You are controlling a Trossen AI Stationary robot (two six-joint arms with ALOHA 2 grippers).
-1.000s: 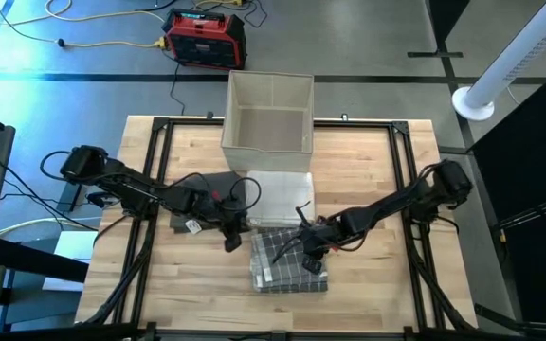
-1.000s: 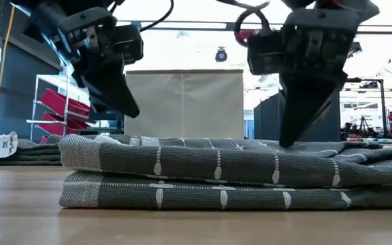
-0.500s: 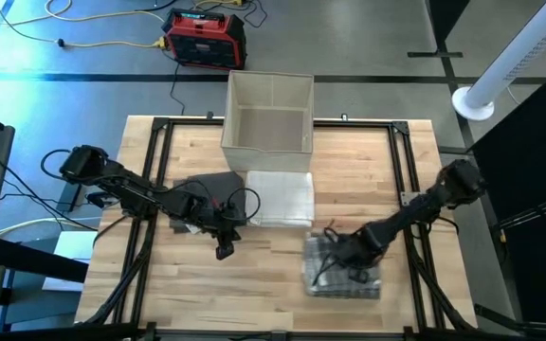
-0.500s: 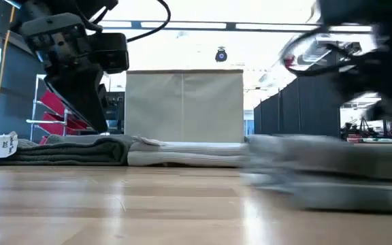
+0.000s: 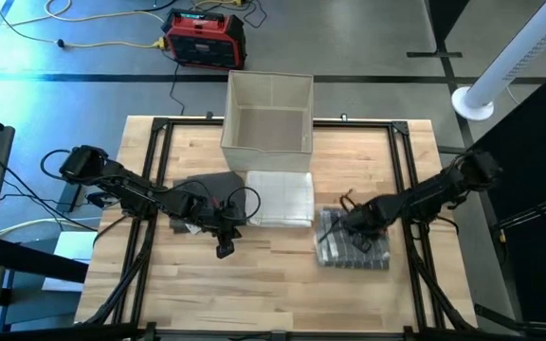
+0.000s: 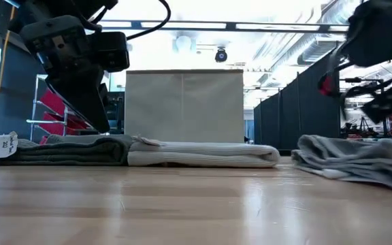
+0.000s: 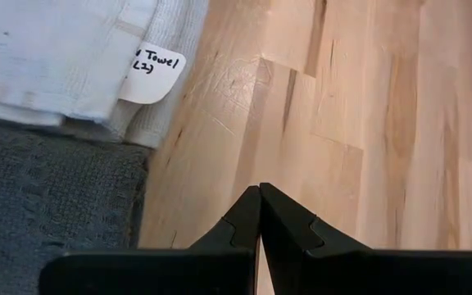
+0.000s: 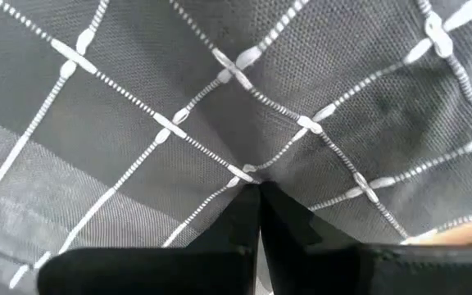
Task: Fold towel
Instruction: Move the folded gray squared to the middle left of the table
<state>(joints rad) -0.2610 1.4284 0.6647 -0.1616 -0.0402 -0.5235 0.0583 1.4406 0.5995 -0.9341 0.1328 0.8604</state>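
On the surface's (image 5: 197, 284) right side, my right gripper (image 5: 349, 225) presses closed-tipped into the folded checked towel (image 5: 354, 242). My left gripper (image 5: 224, 248) hovers pressed together beside the white towel (image 5: 281, 197). Dragging carelessly could rumple the folds.

You get even, bright light overhead; low view is backlit with ceiling glare, right arm (image 6: 380, 54) blurred, near tabletop (image 6: 182, 211) out of focus.

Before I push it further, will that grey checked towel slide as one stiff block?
Probably not. The folded grey checked cloth towel already looks rumpled at its edge in the low view, so it is floppy. Its woven weave may drag on the wooden table, so the layers could shift.
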